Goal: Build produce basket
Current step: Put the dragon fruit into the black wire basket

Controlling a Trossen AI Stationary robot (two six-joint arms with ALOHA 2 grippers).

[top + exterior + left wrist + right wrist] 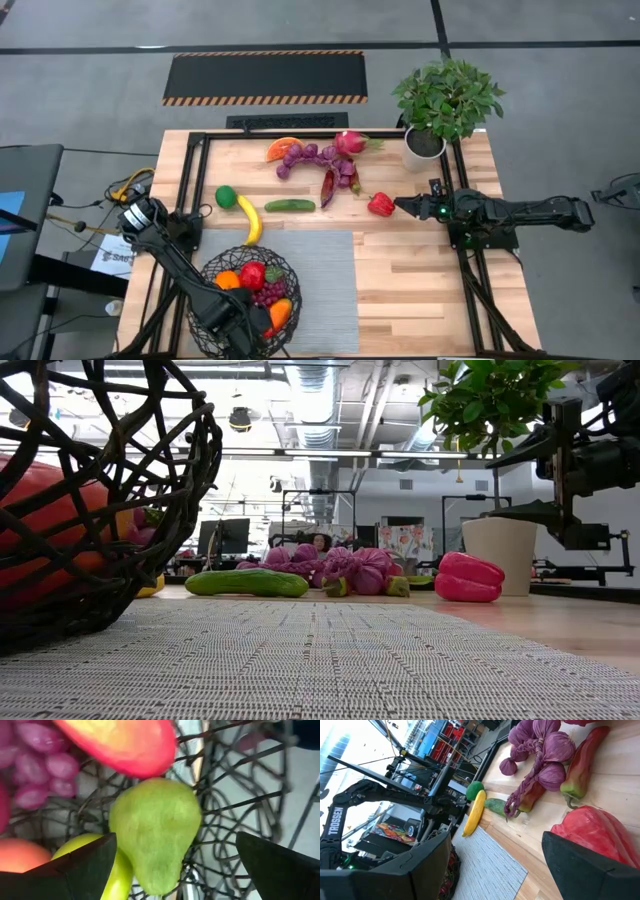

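The black wire basket (215, 270) stands on the grey mat at the near left. It holds a red apple (252, 275), an orange (228, 280), purple grapes (268, 293) and a green pear (155, 830), which lies on the basket's wire. My left gripper (252, 325) points down into the basket's near side. It is open, with one finger on each side of the pear (176, 836). More produce lies on the wood farther back: a banana (250, 220), a cucumber (290, 205), a red pepper (380, 204) and a dragonfruit (350, 142). My right gripper (398, 205) is open and raised, just right of the pepper.
A leafy plant in a white pot (423, 148) stands at the far right corner. A green round fruit (226, 196), purple bulbs (310, 158), a long red pepper (328, 187) and an orange slice (283, 148) lie at the back. The grey mat (320, 290) is bare right of the basket.
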